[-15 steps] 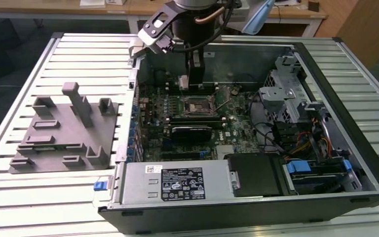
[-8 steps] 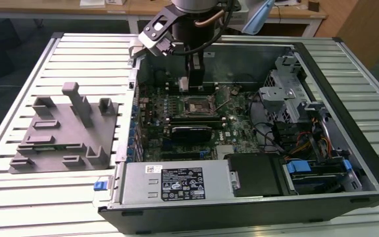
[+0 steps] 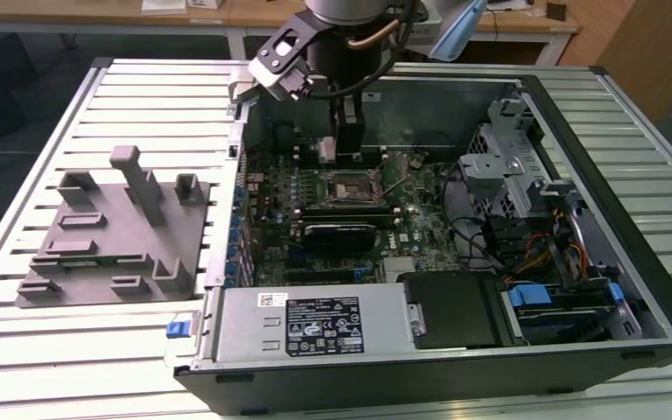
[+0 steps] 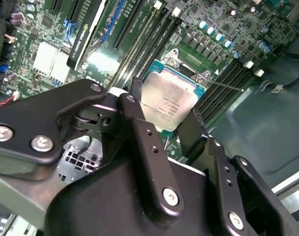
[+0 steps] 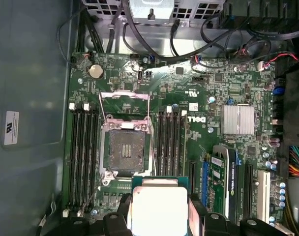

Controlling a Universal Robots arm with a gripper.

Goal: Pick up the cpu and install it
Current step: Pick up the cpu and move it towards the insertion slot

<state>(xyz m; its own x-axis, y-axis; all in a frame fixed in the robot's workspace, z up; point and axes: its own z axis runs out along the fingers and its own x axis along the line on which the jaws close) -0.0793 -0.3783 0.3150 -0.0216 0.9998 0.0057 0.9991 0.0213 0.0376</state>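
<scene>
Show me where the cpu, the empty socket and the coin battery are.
cpu [image 5: 159, 214], first wrist view, middle of its silvery metal top.
empty socket [image 5: 124, 152], first wrist view, centre of its dark contact field.
coin battery [image 5: 95, 71], first wrist view, middle of its round face.

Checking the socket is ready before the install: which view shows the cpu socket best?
The first wrist view: the socket is seen head-on, empty, its bracket swung open. The exterior view shows it small and dark, at an angle. In the second wrist view the cpu, held by the gripper, covers most of it.
</scene>
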